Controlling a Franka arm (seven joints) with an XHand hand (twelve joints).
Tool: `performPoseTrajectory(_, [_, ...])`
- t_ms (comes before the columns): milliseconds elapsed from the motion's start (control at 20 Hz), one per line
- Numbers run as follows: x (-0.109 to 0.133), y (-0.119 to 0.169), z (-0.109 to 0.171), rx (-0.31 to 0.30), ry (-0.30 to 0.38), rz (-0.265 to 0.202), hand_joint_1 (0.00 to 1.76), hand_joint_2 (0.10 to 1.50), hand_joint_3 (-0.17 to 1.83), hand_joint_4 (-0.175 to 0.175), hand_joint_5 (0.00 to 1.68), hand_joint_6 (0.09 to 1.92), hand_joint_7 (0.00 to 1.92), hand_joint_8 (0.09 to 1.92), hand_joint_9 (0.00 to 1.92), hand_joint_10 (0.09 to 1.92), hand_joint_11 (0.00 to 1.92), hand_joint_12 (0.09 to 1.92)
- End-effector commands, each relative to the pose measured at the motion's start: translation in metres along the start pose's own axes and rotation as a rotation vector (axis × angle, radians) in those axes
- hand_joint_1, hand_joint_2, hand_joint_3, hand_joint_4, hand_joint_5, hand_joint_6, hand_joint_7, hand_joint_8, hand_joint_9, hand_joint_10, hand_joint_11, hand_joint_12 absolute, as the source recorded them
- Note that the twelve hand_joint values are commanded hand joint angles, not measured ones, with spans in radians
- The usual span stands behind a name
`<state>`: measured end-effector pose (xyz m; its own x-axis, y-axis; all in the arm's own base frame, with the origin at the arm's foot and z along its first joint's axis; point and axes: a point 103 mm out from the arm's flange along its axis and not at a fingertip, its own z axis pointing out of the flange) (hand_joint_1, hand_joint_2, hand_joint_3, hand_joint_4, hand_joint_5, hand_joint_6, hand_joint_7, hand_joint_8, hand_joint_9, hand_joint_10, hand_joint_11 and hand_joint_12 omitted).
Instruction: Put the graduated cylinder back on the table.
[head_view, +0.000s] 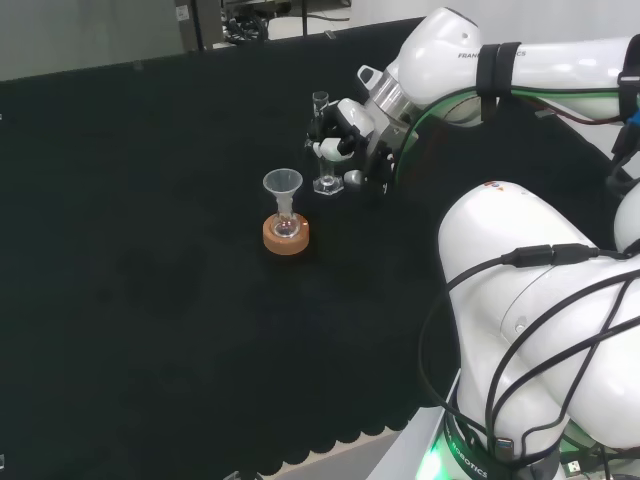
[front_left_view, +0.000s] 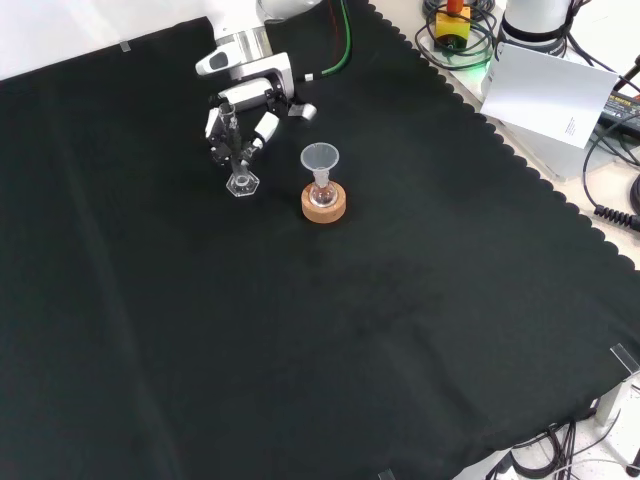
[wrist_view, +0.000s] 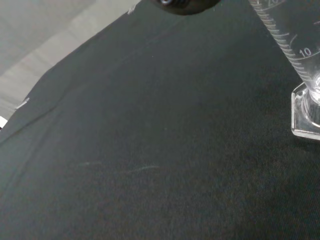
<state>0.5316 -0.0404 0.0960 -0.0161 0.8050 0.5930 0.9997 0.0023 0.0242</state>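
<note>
The tall, clear glass graduated cylinder with a hexagonal foot is seen upright, its foot resting on the black cloth. The black and white hand is curled round its tube. Just beside it, a clear funnel is set in a small flask on a cork ring.

Even, bright overhead light falls on the matte black cloth, which swallows shadows. Small glints mark the graduated cylinder; a dark part above it is blurred.
</note>
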Motion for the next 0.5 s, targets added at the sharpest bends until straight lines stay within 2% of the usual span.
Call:
performPoseTrajectory(50, [0.0027,-0.0010,-0.0024,0.007,-0.009,0.006,1.14,1.16,0.00,-0.175,0.90,1.12,0.84,0.63,1.19,0.09,0.96,0.96])
performPoseTrajectory(100, [0.0027,-0.0013,-0.0032,0.007,-0.006,0.008,1.14,1.16,0.00,-0.173,0.89,1.12,0.83,0.63,1.19,0.09,0.94,0.97])
performPoseTrajectory(200, [0.0034,-0.0018,-0.0038,0.007,-0.004,0.009,1.18,1.12,-0.03,-0.098,0.85,0.90,0.81,0.63,1.18,0.09,0.91,0.99])
performPoseTrajectory(250, [0.0038,-0.0020,-0.0035,0.007,-0.002,0.010,1.19,1.12,-0.05,-0.076,0.84,0.82,0.80,0.62,1.17,0.09,0.90,1.00])
performPoseTrajectory(350, [0.0043,-0.0023,-0.0040,0.012,0.005,0.010,1.19,1.13,-0.10,-0.059,0.83,0.73,0.78,0.61,1.15,0.09,0.87,1.01])
performPoseTrajectory(500, [0.0031,-0.0027,-0.0057,0.018,0.019,0.013,1.17,1.15,-0.17,-0.052,0.78,0.71,0.74,0.62,1.12,0.09,0.83,1.04])
